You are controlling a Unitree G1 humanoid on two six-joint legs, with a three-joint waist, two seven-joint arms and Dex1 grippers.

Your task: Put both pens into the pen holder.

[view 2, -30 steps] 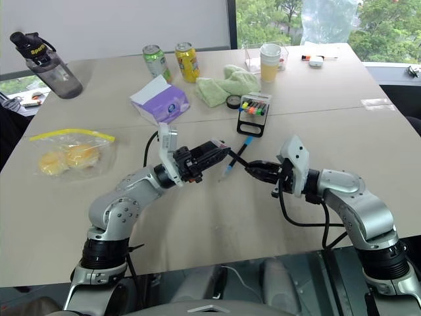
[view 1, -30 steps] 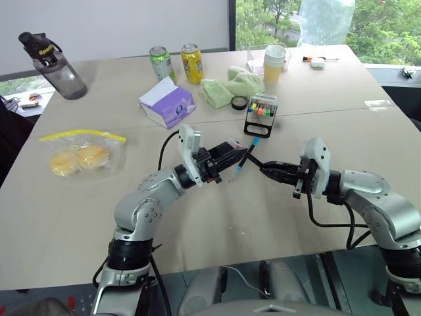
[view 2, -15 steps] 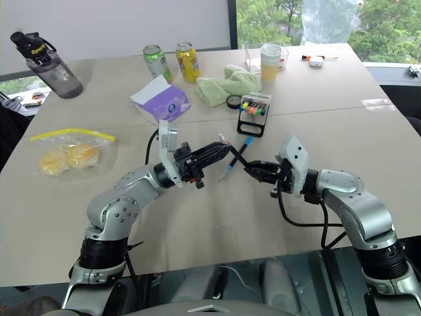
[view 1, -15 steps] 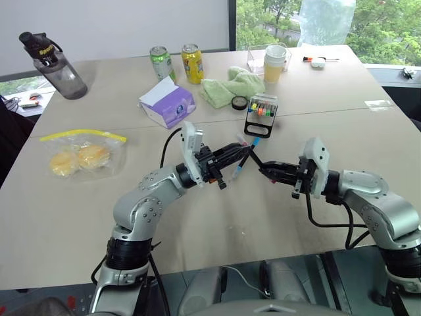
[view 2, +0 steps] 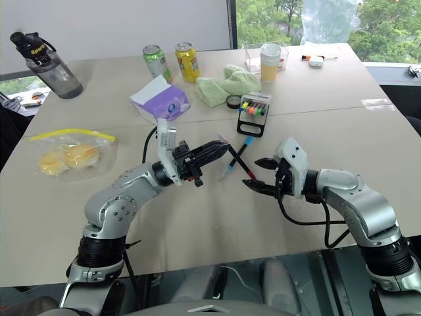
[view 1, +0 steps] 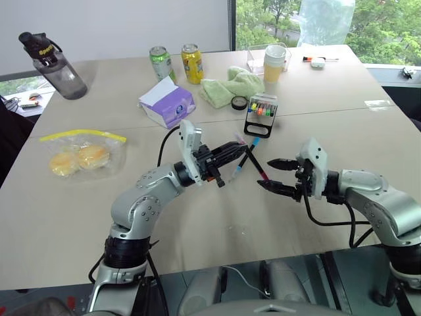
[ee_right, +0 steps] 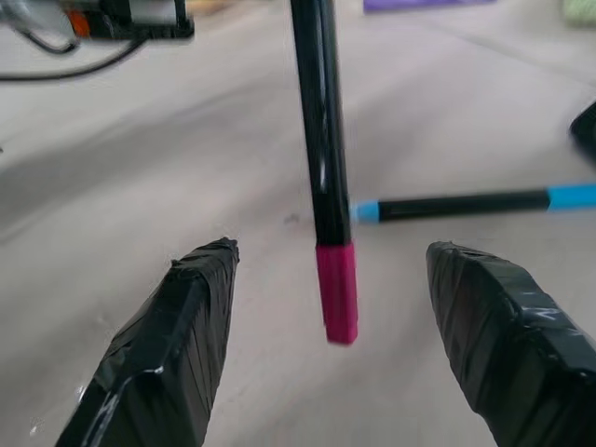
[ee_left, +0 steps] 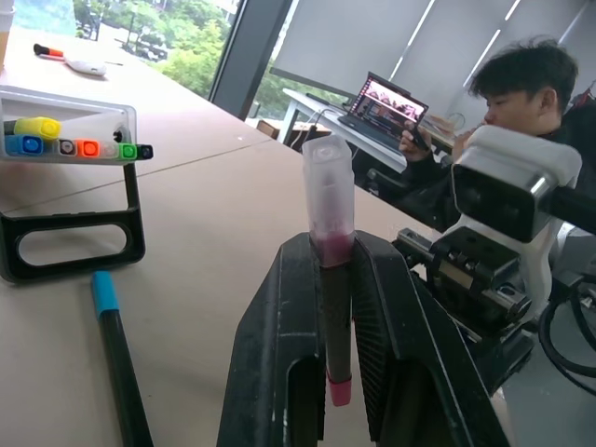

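- pale worktop [view 1: 342, 131] under big windows, cans and cloths at the far side.
- left end effector [view 1: 238, 152] pinches the pink-ended pen [view 1: 253, 164] above the surface.
- right end effector [view 1: 273, 174] is spread, just beside that pen's tip.
- blue-capped pen [view 1: 243, 161] lies just before the pen holder [view 1: 260, 115].

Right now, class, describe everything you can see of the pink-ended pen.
The pink-ended pen is slim, with a glossy dark barrel, a short pink end piece and a clear cap tinted pink at the other end. It looks like plastic. The shut left claw pinches it near the cap, holding it tilted above the table. Its pink end hangs free between the open right claw's fingers, touching neither.
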